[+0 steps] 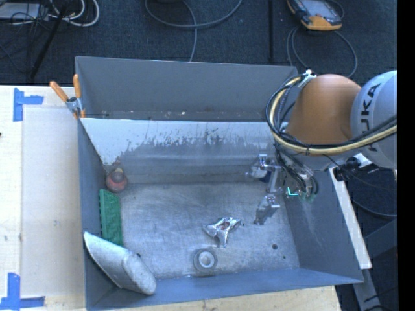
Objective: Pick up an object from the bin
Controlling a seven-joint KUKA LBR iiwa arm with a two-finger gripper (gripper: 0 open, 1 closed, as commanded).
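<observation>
Grey metal bin point(181, 96) holds a crumpled silver foil scrap point(222, 229), a small grey ring point(205, 259) and a green ridged strip point(110, 216) at left. The gripper point(263, 192) hangs right of the scrap, released and empty.

The arm point(382, 118) reaches in from the right, its wrist point(321, 109) under an orange cover looped by cables point(280, 118). The gripper point(262, 191) hangs low, fingers spread apart.

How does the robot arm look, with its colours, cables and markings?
The arm has a pale grey shell with dark KUKA lettering, a rounded orange-brown wrist cover ringed by black and yellow cables, and a bare-metal two-finger gripper.
</observation>
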